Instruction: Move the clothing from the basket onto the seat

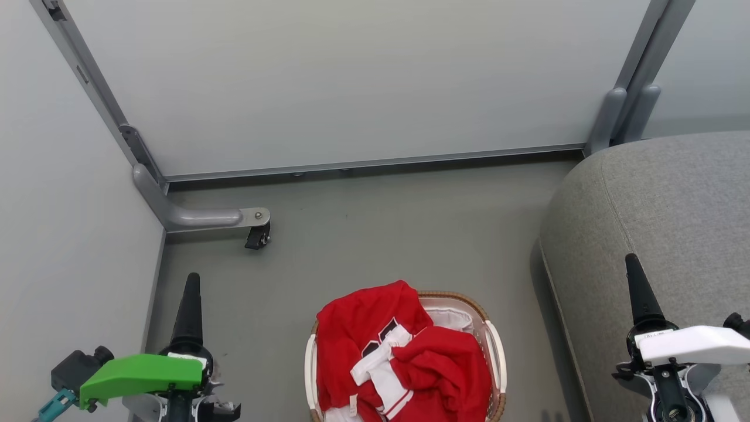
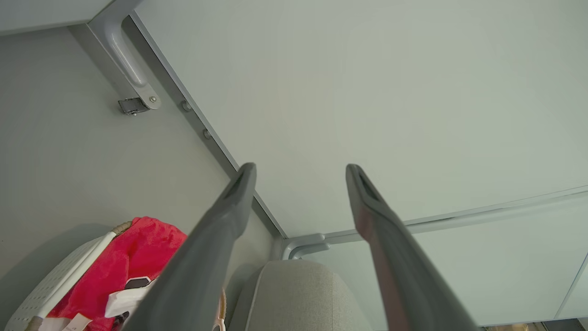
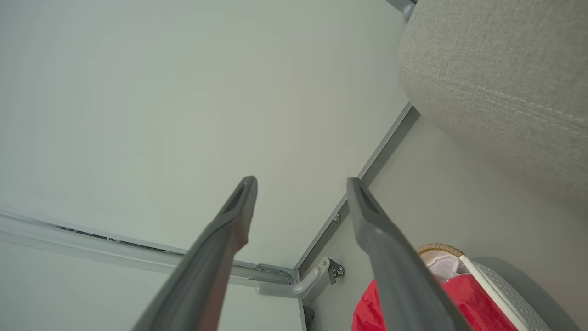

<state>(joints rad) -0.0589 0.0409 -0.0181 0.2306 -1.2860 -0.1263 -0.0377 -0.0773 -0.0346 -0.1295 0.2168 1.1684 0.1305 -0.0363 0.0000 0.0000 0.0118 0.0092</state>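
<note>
The white basket point(image 1: 495, 351) with a brown woven rim stands on the floor at the bottom centre. Red clothing point(image 1: 375, 322) fills it, with a white striped sleeve point(image 1: 381, 366) and dark lettering showing. The grey seat point(image 1: 674, 205) rises to the right of the basket. My left gripper point(image 1: 191, 281) is at the lower left, well left of the basket, fingers apart in the left wrist view point(image 2: 298, 170), holding nothing. My right gripper point(image 1: 631, 261) hangs over the seat's front part, and the right wrist view point(image 3: 301, 181) shows it open and empty.
Pale partition walls point(image 1: 351, 82) close off the back and left. A grey bracket foot with a caster point(image 1: 256, 236) sticks out on the floor at the back left. Bare grey floor point(image 1: 381, 234) lies between the basket and the back wall.
</note>
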